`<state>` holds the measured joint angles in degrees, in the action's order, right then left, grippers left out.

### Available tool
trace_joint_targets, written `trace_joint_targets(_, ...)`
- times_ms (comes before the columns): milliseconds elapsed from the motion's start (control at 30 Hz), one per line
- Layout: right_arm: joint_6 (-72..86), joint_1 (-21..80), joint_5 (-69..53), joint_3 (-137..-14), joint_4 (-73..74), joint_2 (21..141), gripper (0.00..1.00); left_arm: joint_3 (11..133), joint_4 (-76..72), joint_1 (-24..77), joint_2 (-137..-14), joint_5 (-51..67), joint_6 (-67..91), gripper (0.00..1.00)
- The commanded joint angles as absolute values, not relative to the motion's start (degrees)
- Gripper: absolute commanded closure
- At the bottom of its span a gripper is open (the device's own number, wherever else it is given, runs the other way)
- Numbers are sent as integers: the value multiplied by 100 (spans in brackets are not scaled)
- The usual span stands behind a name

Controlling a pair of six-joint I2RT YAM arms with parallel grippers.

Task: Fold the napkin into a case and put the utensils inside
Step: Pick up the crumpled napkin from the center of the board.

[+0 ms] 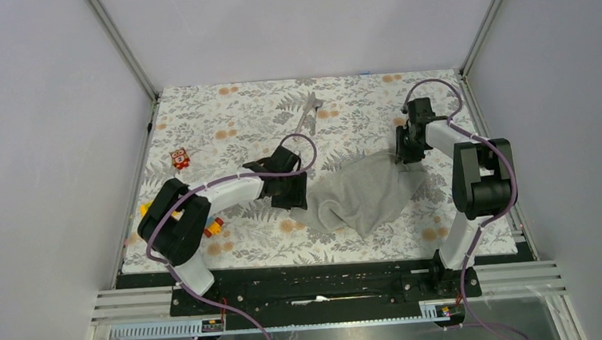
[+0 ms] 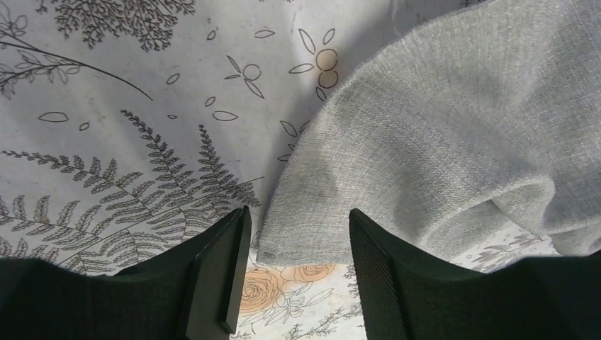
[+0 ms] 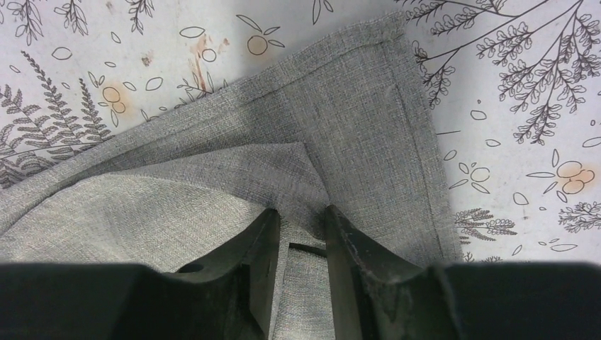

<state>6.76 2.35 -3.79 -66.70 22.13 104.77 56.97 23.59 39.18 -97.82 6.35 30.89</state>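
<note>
Napkin (image 1: 361, 194): crumpled, unfolded. Left gripper (image 2: 298, 273) half-open astride its corner; right gripper (image 3: 298, 234) narrowly pinching a fold. Next, probably: lift, spread flat.

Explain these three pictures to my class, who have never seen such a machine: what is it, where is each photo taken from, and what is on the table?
Two black-and-white robot arms are bolted at the table's near edge. One picture looks down from above; the other two come from small cameras on each wrist, so the dark prongs at the bottom are that arm's own claw. On the floral-patterned tablecloth lies a crumpled plain grey cloth napkin. The left claw straddles one napkin edge, still apart. The right claw has pinched a fold of cloth near a corner. Shiny silver metal utensils wait farther back, and small colourful toy blocks sit at the left.
</note>
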Motion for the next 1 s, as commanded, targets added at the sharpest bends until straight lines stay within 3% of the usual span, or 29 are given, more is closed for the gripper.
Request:
trace_joint_targets(0, 763, 244, -374, -6764, 2106, 10493, 61, 5460, 2245, 3947, -9783, 423, 3227, 39)
trace_joint_targets(167, 771, 248, -57, -6743, 2153, 10457, 50, 5483, 2180, 4066, -9923, 297, 3319, 38)
trace_joint_targets(500, 782, 248, 245, -6938, 2212, 10676, 50, 5575, 2162, 4139, -10094, 18, 3330, 63)
trace_joint_targets(633, 779, 246, 282, -7083, 2236, 10779, 68, 5624, 2072, 4129, -10034, 53, 3199, 72)
trace_joint_targets(700, 809, 246, 254, -7153, 2244, 10717, 79, 5728, 2063, 4118, -10013, 41, 3153, 84)
trace_joint_targets(733, 832, 250, 231, -7194, 2255, 10642, 83, 5842, 2111, 4114, -9996, 20, 3111, 98)
trace_joint_targets(867, 940, 246, 343, -7357, 2505, 9976, 97, 6479, 2405, 4112, -9544, -589, 2927, 100)
trace_joint_targets(967, 1011, 248, 589, -7537, 2862, 9089, 100, 6965, 2580, 4118, -8965, -911, 2770, 100)
